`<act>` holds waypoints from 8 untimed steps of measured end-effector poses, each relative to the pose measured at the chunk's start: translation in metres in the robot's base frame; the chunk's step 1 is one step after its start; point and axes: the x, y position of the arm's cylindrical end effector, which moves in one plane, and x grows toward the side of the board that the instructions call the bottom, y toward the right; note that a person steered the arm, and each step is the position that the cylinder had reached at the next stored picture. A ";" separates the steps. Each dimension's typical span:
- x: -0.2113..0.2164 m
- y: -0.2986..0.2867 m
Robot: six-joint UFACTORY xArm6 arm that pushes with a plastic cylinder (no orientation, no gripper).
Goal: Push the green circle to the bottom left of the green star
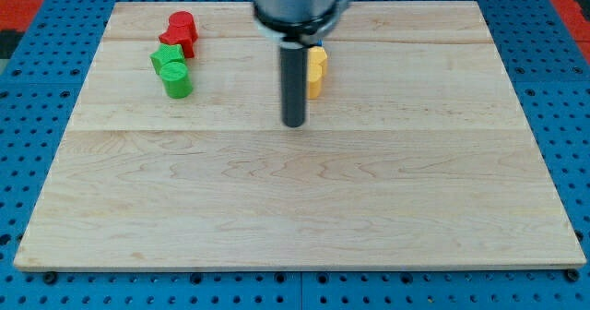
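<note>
At the view's upper left of the desk [295, 208], the green circle [177, 79] stands upright as a short cylinder with no long axis or facing to tell, touching the green star [166, 57] just above and left of it, with two red blocks [181, 30] close above. The rod hangs vertical, my tip [293, 124] well right of the greens, beside a yellow block [315, 70]; there is no claw.

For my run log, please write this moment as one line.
tip: right of green blocks, touching none | green circle: against green star, lower right | red blocks: above | yellow block: behind rod
</note>
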 end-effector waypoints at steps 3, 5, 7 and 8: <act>-0.068 -0.053; -0.102 -0.056; -0.098 -0.086; -0.097 -0.119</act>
